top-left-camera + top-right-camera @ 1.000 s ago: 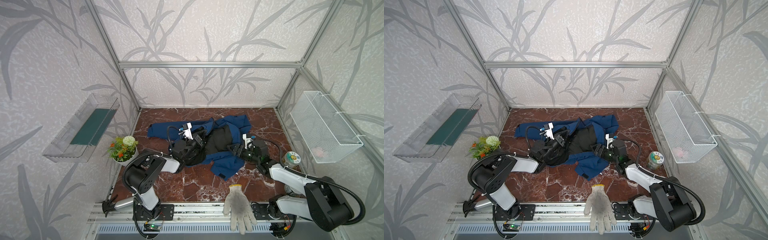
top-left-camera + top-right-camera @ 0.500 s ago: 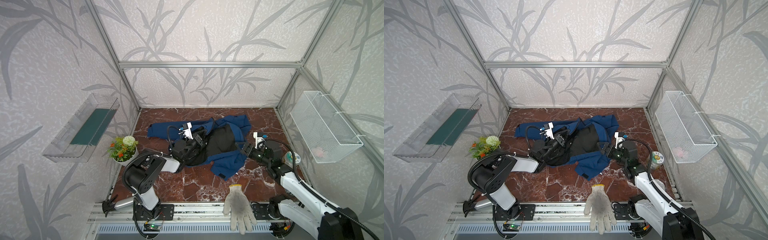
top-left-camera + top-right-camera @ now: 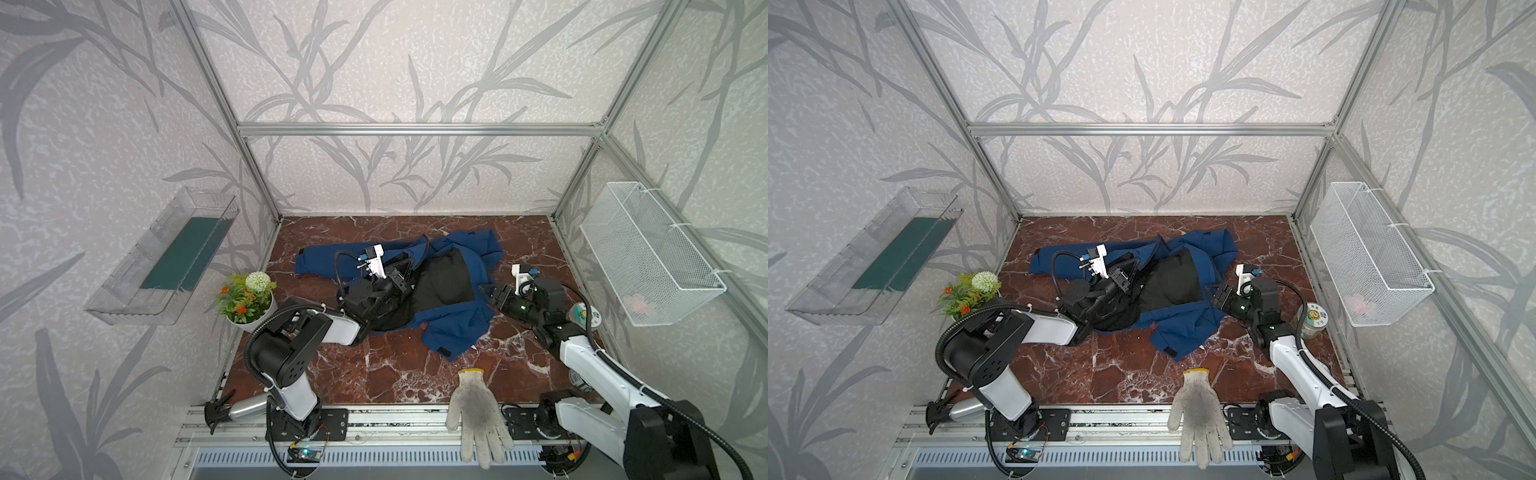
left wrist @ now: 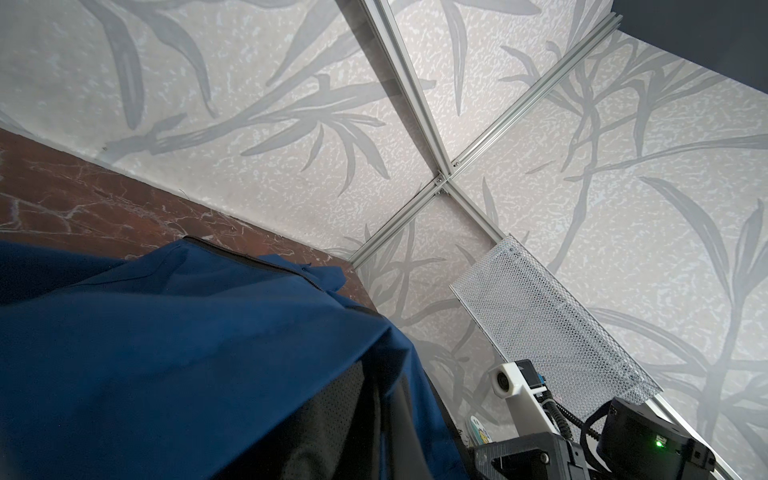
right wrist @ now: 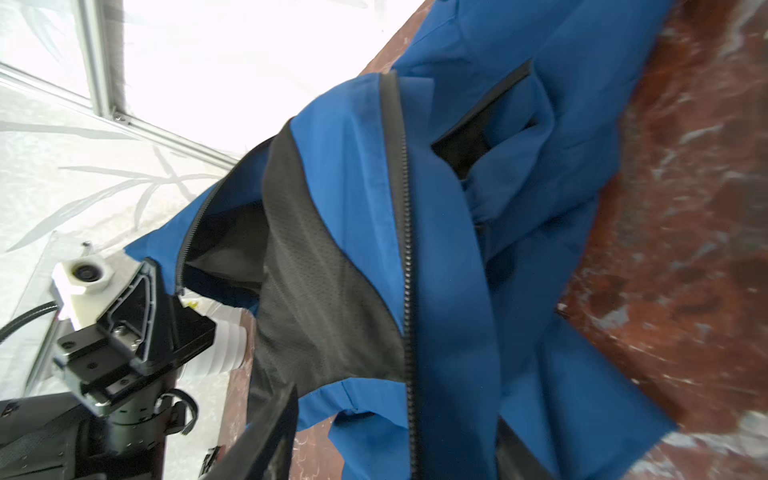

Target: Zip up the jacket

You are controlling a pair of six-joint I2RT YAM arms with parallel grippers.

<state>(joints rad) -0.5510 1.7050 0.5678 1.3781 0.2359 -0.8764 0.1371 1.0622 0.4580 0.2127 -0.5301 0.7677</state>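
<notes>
Scene from above: the jacket [image 3: 457, 245], navy blue, lies crumpled across the middle of the red marble tabletop [image 3: 374, 361]. Its front is thrown open, so the black lining [image 3: 444, 282] faces up.

My left hand [image 3: 405, 268] is pressed together on the jacket's front edge and holds that edge raised off the tabletop. The right wrist view shows the raised zipper track [image 5: 189, 232] running down to this hand's fingertips.

My right hand [image 3: 492, 293] sits at the opposite side of the jacket, just beside the blue cloth. In its own wrist view (the picture is blurred) its fingers [image 5: 274, 428] look spread. The lower zipper track [image 5: 405, 216] runs between them, and I see no cloth pinched there.

A white knit glove [image 3: 476, 409] lies at the front edge of the tabletop, apart from the jacket, and plays no part.

As I judge it, the task is barely begun. The two tracks lie well apart, no teeth are joined, and I cannot find the slider in any view. All that is done is a hold on one edge. What is left is to grip the second edge, bring the two bottom ends together, seat one end in the slider, and draw the slider up the whole front.
</notes>
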